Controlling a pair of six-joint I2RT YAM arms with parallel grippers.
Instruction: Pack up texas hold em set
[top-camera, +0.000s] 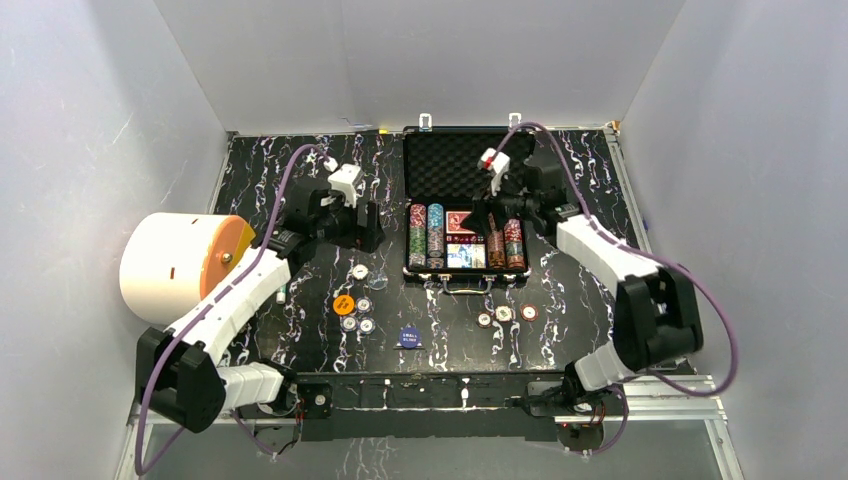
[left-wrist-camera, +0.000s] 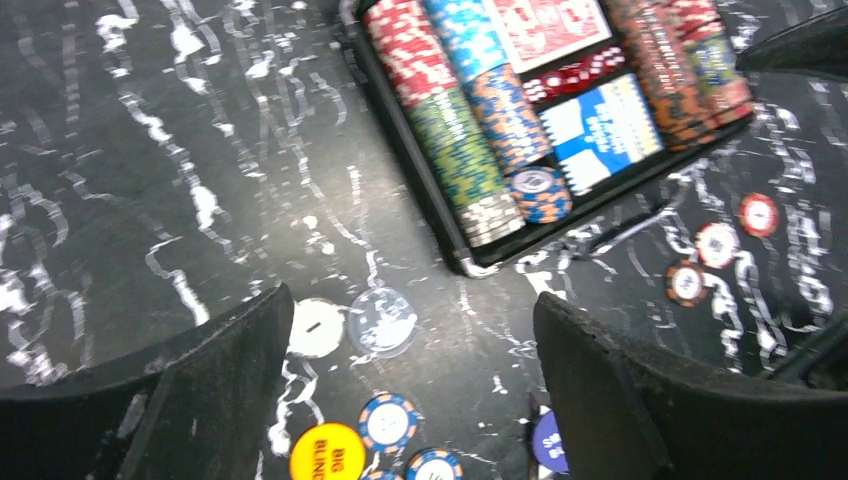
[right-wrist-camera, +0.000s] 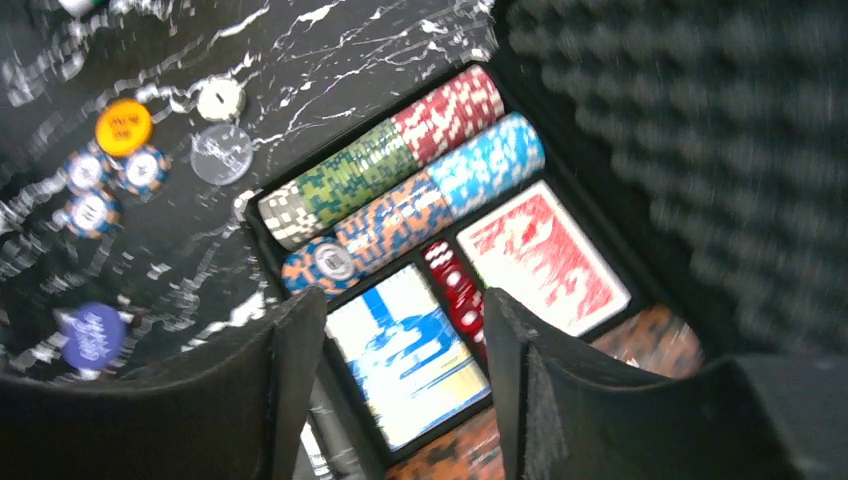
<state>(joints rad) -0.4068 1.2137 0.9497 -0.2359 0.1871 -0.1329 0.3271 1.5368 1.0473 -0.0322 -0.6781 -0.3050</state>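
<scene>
1. Right claw (right-wrist-camera: 400, 325) is hanging spread over the case (top-camera: 450, 170) with nothing between its pads, above the blue deck (right-wrist-camera: 405, 350) and the dice (right-wrist-camera: 455, 290). Left claw (left-wrist-camera: 408, 320) is gaping wide and empty too, hovering high over the surface (top-camera: 590, 300) just off the case's front-left corner.
2. The case is lying open at the rear middle of the surface, its lid tipped back. Chips (right-wrist-camera: 400, 190) are standing on edge in tight rows beside the red deck (right-wrist-camera: 545, 250).
3. The gathering looks to be partly done. Loose chips (top-camera: 504, 313) are lying in a trio just in front of the case, with more chips and buttons (top-camera: 343, 304) scattered front-left.
4. To do the step well, I judge each claw should be taking its nearer group:
   - Straddle one disc across its width.
   - Bring the fingertips down until they are grazing the surface, then close on the rim.
   - Turn the disc on edge and feed it into a row that is showing room.
5. The chips are thin, hard, flat discs with striped rims, likely slick and prone to skating away from a slanted pinch. The buttons are similar rounds in orange, blue, white and clear.
6. The dice are small, red and glossy, sitting in a narrow slot. The decks are flat rectangles.
7. Foam (right-wrist-camera: 700, 150) with an egg-crate dimple pattern is lining the lid. It looks soft.
8. The surface is showing a smooth black finish with white veins. A white drum (top-camera: 175, 265) with an orange face is lying far left, well apart from the set.
</scene>
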